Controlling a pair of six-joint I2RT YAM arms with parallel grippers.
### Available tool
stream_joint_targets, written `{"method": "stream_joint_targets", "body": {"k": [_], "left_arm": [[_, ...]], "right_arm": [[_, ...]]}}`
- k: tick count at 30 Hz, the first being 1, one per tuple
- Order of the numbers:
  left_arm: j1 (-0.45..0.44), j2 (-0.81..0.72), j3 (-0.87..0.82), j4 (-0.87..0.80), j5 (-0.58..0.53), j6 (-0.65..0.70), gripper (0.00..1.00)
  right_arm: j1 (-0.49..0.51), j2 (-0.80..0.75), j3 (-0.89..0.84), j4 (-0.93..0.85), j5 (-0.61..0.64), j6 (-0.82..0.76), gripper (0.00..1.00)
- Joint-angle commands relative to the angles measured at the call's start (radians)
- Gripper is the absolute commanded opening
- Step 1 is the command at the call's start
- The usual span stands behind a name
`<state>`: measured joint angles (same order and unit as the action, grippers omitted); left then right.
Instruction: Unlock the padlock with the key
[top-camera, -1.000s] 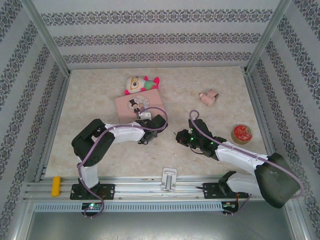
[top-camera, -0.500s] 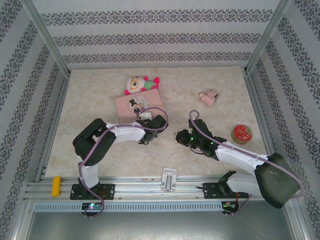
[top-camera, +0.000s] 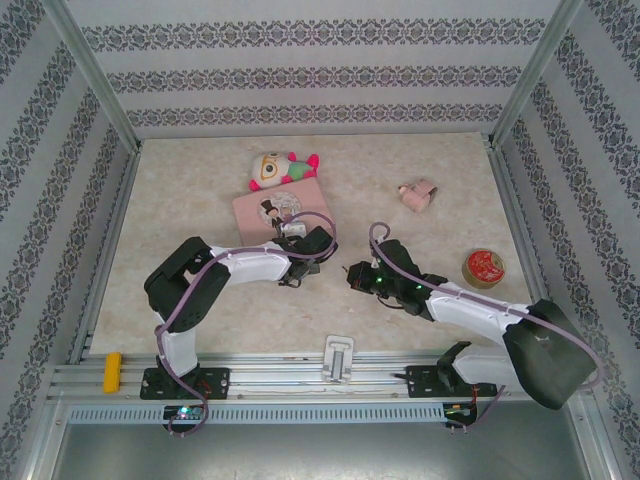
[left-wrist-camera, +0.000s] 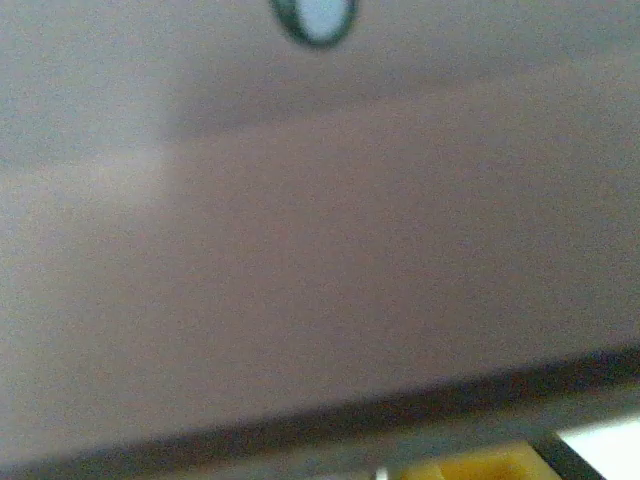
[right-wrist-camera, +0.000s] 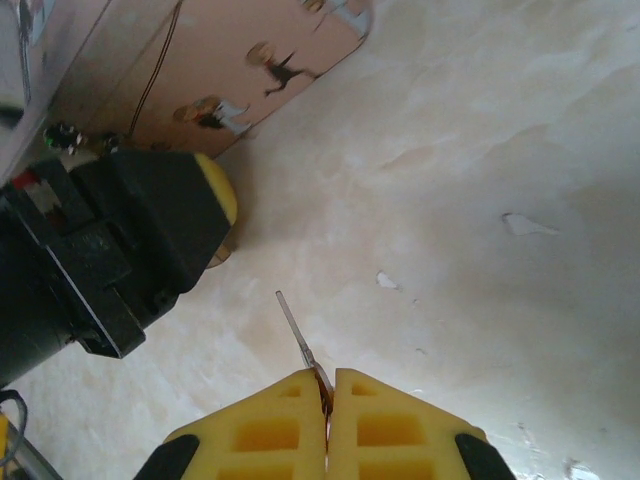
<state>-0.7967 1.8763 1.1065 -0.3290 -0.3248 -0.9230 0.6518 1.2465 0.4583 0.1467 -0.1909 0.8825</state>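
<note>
- The right gripper (right-wrist-camera: 328, 385) pinches the key (right-wrist-camera: 300, 335), its blade poking out ahead.
- The left gripper (top-camera: 293, 276) sits by the box (top-camera: 250, 215); its jaws are blurred, so I cannot tell their state.

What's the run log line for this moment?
left fingers: at pink box near edge, grip unclear | right fingers: shut on key | key: blade free, aimed toward left fingers | step: key not yet inserted

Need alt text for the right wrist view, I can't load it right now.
The right gripper, yellow-padded, is shut on a thin metal key whose blade points up-left over the marbled table. The black left gripper sits at the picture's left edge, below the pink tin box.
</note>
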Motion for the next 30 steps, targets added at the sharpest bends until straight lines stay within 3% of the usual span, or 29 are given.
{"method": "stream_joint_targets", "body": {"k": [1, 10, 19, 30], "left_arm": [[-0.012, -0.029, 0.012, 0.057, 0.139, -0.031, 0.12], [-0.006, -0.032, 0.003, 0.106, 0.212, -0.105, 0.12], [0.019, -0.027, -0.030, 0.157, 0.279, -0.167, 0.12], [0.027, -0.025, -0.036, 0.162, 0.297, -0.171, 0.11]], "right_arm": [[0.041, 0.032, -0.026, 0.088, 0.018, -0.067, 0.00], [0.104, 0.160, -0.109, 0.433, 0.054, -0.014, 0.00], [0.173, 0.299, -0.108, 0.624, 0.135, 0.031, 0.00], [0.181, 0.443, -0.163, 0.853, 0.160, 0.092, 0.00]]}}
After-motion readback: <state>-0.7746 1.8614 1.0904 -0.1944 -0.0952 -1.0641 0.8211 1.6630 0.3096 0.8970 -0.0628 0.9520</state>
